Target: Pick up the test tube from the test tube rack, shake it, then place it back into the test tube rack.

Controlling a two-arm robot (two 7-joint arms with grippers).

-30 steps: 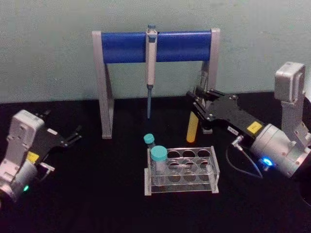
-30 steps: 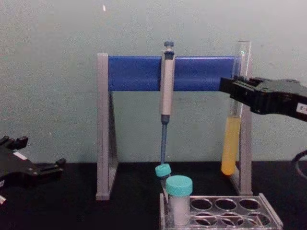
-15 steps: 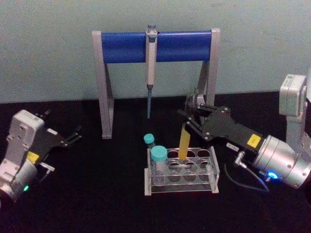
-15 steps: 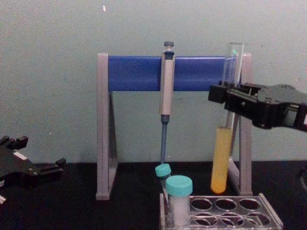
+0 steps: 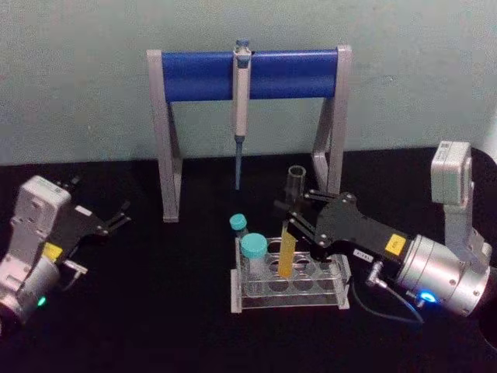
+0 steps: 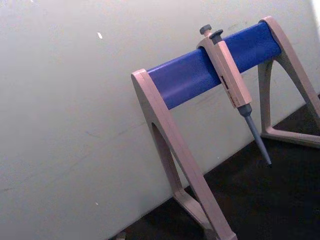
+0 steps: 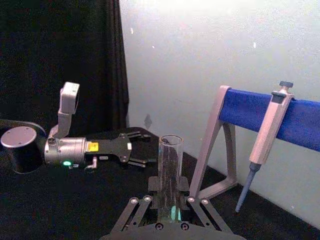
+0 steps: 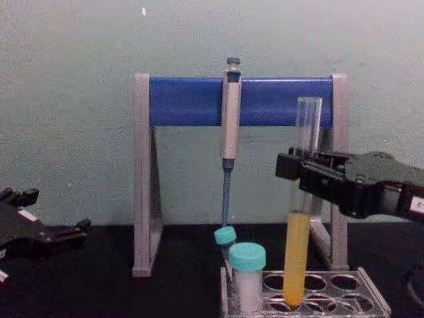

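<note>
- right gripper (image 8: 301,173): fingers clamped on the test tube (image 8: 297,242), on the clear glass above the yellow-orange liquid
- tube stands upright, lower end still above the test tube rack (image 5: 289,295), just beside the front teal-capped vial (image 5: 253,247)
- risk: releasing before it seats means the tube drops and liquid slops out the uncapped top
- risk: pushing down off-axis could bind the glass on the hole edge and shift the rack
- risk: sideways drift would knock the vial
- right arm reaches in low from the right, gripper roughly level over the rack
- left gripper (image 5: 116,220): parked far left, fingers spread, holding nothing
</note>
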